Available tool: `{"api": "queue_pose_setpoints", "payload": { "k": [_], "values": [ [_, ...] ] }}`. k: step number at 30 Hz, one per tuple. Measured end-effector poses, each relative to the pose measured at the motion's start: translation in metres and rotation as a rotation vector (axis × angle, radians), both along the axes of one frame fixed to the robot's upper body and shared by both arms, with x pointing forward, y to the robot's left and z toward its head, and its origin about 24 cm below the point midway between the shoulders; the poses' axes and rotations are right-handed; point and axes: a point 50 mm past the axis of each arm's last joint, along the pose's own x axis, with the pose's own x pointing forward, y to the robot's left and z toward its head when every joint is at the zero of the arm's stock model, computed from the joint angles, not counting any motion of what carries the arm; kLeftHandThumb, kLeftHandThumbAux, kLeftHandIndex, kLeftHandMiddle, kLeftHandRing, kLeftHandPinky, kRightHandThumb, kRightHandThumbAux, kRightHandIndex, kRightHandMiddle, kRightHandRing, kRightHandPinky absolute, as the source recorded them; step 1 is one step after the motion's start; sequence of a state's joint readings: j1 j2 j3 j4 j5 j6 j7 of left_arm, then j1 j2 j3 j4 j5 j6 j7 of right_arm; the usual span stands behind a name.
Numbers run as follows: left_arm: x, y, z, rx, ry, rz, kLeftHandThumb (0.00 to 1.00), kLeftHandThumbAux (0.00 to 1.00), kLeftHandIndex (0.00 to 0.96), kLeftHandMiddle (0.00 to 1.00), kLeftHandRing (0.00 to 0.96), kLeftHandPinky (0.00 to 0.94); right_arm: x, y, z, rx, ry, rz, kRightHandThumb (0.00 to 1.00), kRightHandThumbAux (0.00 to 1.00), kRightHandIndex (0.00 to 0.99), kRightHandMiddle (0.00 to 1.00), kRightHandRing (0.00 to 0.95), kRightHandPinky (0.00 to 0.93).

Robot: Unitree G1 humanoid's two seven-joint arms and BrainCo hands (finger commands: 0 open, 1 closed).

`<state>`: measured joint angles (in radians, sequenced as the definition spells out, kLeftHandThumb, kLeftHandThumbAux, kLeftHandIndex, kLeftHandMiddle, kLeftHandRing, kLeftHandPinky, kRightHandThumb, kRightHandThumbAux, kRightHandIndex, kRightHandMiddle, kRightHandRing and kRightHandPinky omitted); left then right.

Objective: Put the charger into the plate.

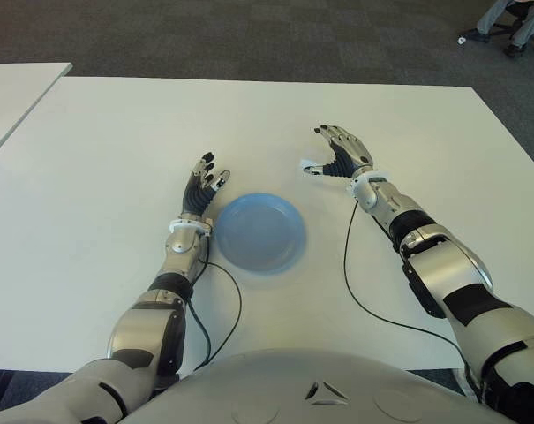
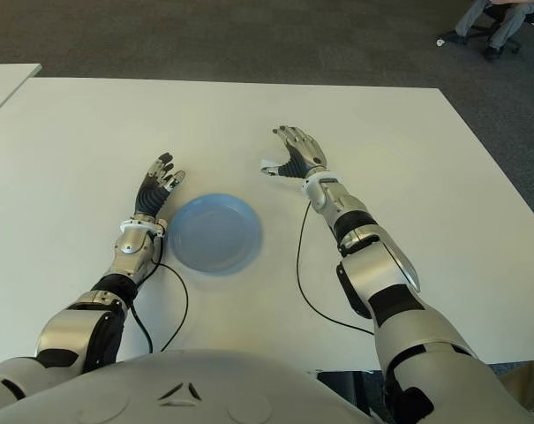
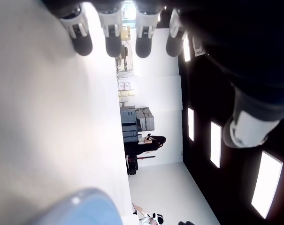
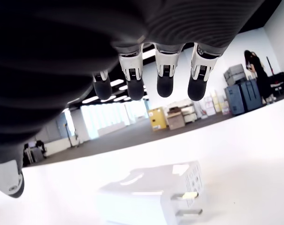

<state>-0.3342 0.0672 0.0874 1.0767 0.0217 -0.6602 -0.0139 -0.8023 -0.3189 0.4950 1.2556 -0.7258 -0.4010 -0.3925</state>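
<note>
Charger (image 4: 153, 199) sat flat on the white worktop (image 1: 116, 150), a small white block with metal prongs at one end, right under the right robot hand (image 1: 340, 152), whose fingers hung spread above it, gripping nothing. It looked light, rigid and smooth-sided, likely slippery, so a pinch across the plain flanks, clear of the prongs, seemed safest. Blue plate (image 1: 258, 231) lay nearby toward the robot's left, nothing in it. Left robot hand (image 1: 204, 184) showed just beside the plate's left rim, fingers relaxed.
</note>
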Motion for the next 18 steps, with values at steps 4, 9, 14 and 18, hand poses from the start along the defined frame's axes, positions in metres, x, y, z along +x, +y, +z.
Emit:
{"api": "queue_pose_setpoints", "payload": {
  "k": [4,9,14,18],
  "values": [
    [0.000,0.000,0.000,0.001,-0.003,-0.001,0.000,0.532,0.000,0.025,0.027,0.045,-0.003,-0.002,-0.008,-0.031,0.062,-0.004,0.000,0.490,0.000,0.000,0.000,0.000],
    [-0.001,0.001,0.000,0.002,-0.006,0.000,0.000,0.538,0.000,0.027,0.030,0.052,-0.004,-0.004,-0.015,-0.054,0.150,-0.004,0.000,0.493,0.000,0.000,0.000,0.000],
    [-0.002,0.001,0.000,0.001,-0.008,0.003,0.000,0.537,0.000,0.026,0.030,0.049,-0.003,-0.005,-0.016,-0.030,0.217,-0.015,0.000,0.485,0.000,0.000,0.000,0.000],
    [-0.002,0.002,0.000,0.000,-0.008,0.005,0.000,0.538,0.000,0.026,0.029,0.050,-0.001,-0.006,-0.013,-0.006,0.250,-0.020,0.000,0.463,0.000,0.011,0.011,0.031]
  ]
}}
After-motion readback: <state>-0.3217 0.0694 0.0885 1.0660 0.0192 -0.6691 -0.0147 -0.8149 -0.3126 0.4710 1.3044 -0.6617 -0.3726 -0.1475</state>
